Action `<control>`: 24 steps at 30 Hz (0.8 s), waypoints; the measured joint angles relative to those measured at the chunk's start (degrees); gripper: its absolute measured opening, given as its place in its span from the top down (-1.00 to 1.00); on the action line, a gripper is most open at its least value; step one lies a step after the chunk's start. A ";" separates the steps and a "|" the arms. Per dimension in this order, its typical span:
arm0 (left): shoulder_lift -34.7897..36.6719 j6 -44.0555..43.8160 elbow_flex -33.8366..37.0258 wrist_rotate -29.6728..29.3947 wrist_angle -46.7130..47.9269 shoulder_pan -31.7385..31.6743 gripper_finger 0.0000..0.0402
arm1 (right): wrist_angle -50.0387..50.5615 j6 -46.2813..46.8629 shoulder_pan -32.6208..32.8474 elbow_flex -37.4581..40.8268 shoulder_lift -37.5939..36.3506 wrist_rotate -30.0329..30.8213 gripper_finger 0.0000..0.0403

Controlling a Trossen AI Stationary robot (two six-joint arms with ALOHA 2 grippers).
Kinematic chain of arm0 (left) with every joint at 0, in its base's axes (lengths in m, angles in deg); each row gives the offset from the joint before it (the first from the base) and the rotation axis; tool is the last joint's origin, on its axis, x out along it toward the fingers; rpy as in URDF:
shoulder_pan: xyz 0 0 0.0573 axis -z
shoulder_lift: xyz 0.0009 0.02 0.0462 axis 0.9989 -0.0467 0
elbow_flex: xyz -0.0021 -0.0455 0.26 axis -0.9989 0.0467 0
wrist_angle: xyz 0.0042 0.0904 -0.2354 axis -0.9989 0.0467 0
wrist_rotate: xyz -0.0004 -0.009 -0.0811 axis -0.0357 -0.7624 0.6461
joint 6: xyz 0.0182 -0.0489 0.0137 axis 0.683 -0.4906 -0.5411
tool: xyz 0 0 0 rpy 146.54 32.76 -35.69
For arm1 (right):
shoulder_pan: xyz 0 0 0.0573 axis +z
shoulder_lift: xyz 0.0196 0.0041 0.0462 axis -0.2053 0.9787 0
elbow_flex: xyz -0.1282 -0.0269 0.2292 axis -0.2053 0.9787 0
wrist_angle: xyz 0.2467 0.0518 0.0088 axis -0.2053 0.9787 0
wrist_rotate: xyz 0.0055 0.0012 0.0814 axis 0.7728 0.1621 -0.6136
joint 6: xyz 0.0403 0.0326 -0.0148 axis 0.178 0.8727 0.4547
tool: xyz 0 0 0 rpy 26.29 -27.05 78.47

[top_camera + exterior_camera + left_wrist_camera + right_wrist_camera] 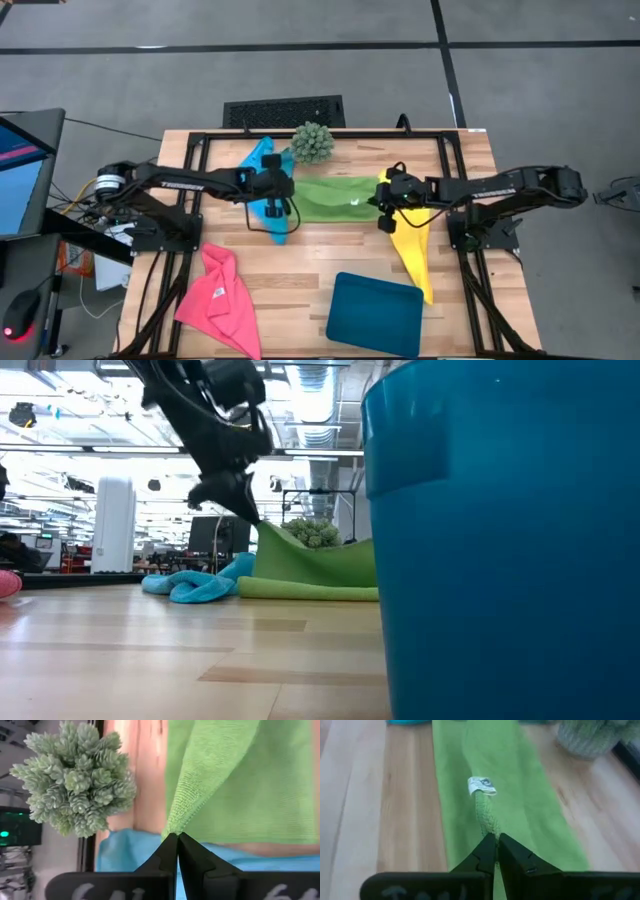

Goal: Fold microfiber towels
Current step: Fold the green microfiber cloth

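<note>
While the teal tray (pixel 374 309) and the pink towel (pixel 220 297) lie nearest, at about six and eight o'clock on the tabletop (pixel 300 270), the work goes on farther back. Toward four o'clock the yellow towel (pixel 414 255) trails away under the right arm. At the centre the green towel (pixel 335 197) is stretched between both arms: the left tool (pixel 283 188) is pinched closed on its nine o'clock corner, and the right tool (pixel 384 200) is pinched closed on the three o'clock edge beside the small white label (pixel 481 785). Each grip looks thin, only a tip of cloth, so a slip seems the main risk if the arms pull apart or lift unevenly. Beyond, the blue towel (pixel 268 190) lies bunched under the left tool and could be dragged along. The spiky plant (pixel 312 143) stands at twelve o'clock, close enough to snag.
</note>
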 joint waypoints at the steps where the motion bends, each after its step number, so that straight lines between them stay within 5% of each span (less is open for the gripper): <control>1: 0.68 -1.23 0.00 0.00 0.71 0.87 1.00 | -0.20 0.47 0.52 0.00 -0.09 -0.01 0.78; 11: 3.02 -12.52 0.00 0.10 3.42 10.89 1.00 | -0.56 8.67 10.09 0.00 -0.42 -0.04 0.78; 24: 3.00 -28.12 -3.80 7.32 4.56 19.33 1.00 | -0.82 23.91 21.99 0.00 -0.42 1.67 0.78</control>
